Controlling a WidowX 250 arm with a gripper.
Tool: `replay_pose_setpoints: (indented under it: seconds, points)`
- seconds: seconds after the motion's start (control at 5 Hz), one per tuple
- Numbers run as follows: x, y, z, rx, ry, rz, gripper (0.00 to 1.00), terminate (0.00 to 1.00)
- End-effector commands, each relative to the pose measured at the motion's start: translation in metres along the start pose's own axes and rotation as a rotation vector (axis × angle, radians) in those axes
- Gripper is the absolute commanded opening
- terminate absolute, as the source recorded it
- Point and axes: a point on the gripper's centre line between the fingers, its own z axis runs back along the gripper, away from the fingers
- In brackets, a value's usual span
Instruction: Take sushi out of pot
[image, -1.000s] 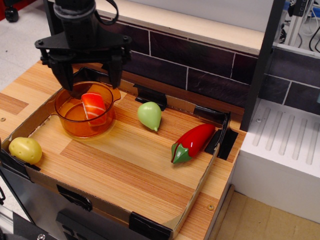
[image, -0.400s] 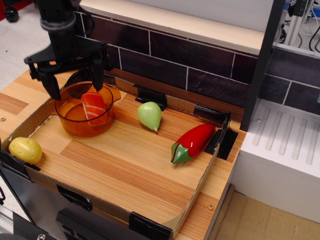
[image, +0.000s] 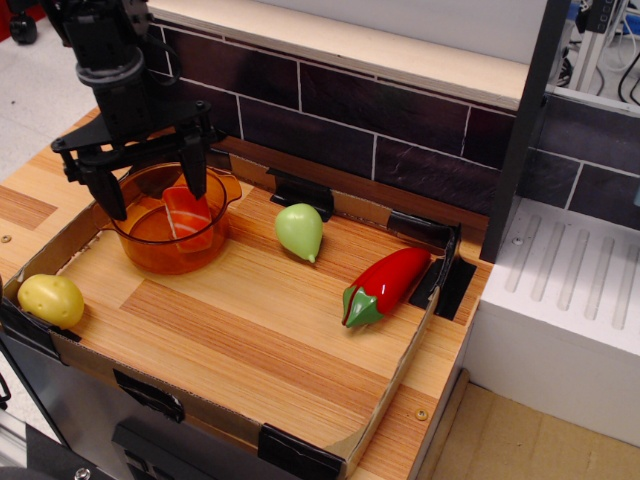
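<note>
The sushi, orange-red with a white edge, lies inside the transparent orange pot at the back left of the wooden tray. My black gripper hangs over the pot with its fingers spread wide. The left finger stands at the pot's left rim and the right finger dips just behind the sushi's far end. The gripper is open and holds nothing.
A yellow potato lies at the tray's front left corner. A green pear-like fruit sits mid-tray, and a red chili pepper with a green stem lies to the right. The tray's cardboard rim and a dark brick wall bound the area.
The gripper has moved left and lower, from above the pot's back rim down to the pot. Its fingers stay open. The sushi and pot have not moved.
</note>
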Motion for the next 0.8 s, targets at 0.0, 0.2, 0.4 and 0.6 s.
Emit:
replay_pose_setpoints:
  seconds: [0.0,0.2,0.4,0.6]
  points:
    - [0.007,-0.001,-0.001,-0.024,-0.037,0.021,1.00,0.00]
    - [0.009,-0.001,-0.010,0.004,-0.044,0.021,1.00,0.00]
    - [0.012,0.000,-0.015,0.017,-0.046,0.028,1.00,0.00]
    - [0.013,-0.001,-0.014,0.011,-0.051,0.028,0.00,0.00]
